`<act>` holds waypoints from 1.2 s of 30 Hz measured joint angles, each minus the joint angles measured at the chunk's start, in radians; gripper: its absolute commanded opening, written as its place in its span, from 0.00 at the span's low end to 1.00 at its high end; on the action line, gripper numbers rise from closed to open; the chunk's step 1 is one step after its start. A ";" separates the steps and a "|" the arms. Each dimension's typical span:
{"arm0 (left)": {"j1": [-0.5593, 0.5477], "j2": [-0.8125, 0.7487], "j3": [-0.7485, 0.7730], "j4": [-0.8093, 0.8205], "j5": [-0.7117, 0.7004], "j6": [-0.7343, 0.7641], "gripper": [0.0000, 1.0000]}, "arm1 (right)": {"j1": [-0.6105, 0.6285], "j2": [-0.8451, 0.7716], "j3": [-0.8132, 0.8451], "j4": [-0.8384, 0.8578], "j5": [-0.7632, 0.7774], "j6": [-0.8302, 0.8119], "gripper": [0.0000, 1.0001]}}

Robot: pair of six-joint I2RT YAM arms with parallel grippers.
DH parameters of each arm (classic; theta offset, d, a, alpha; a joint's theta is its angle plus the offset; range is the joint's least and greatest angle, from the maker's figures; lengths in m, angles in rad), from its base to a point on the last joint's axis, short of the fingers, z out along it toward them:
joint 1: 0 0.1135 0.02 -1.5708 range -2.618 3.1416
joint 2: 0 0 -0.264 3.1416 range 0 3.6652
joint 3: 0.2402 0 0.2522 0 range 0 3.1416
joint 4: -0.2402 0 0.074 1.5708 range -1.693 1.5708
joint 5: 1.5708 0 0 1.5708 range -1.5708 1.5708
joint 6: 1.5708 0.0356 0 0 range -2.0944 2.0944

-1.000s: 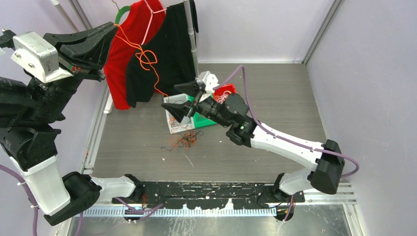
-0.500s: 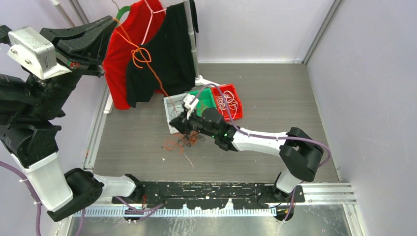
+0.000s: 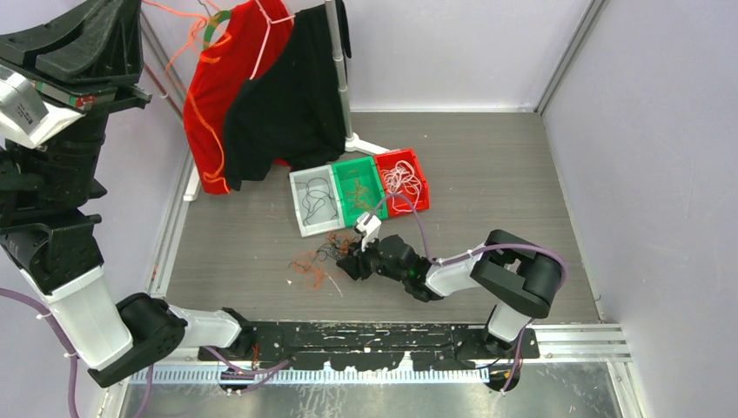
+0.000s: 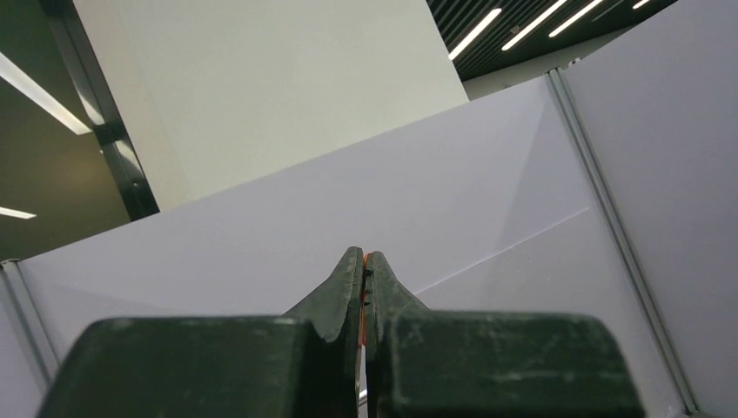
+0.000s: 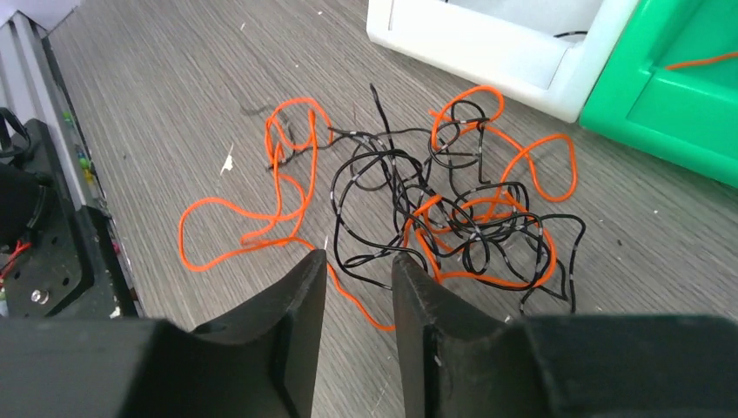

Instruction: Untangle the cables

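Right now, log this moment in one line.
left gripper: jaws shut on orange cable, raised high | right gripper: jaws open, low at edge of snarl, nothing gripped | task: snarl not yet untangled

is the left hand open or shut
Shut: on the left hand the fingers meet at the tips, pinching a thin orange cable between them.

Right hand point(image 3: 345, 264) low, beside tangled cables point(image 3: 311, 261); three bins point(image 3: 297, 205) behind
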 measured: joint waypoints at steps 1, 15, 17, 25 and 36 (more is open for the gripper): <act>0.000 -0.006 -0.007 0.001 0.001 0.000 0.00 | 0.002 -0.001 -0.008 0.007 0.007 0.006 0.44; 0.000 -0.146 -0.520 -0.048 0.039 -0.066 0.00 | 0.005 -0.377 0.143 -0.138 0.162 -0.018 0.58; 0.000 -0.137 -0.587 -0.057 0.043 -0.086 0.00 | 0.005 -0.397 0.164 -0.155 0.210 -0.035 0.58; 0.000 -0.013 -0.710 -0.084 0.045 -0.113 0.00 | -0.059 -0.412 0.166 -0.252 0.365 -0.104 0.56; 0.000 0.152 -0.710 -0.034 0.027 -0.093 0.00 | -0.209 -0.406 0.142 -0.319 0.328 -0.100 0.54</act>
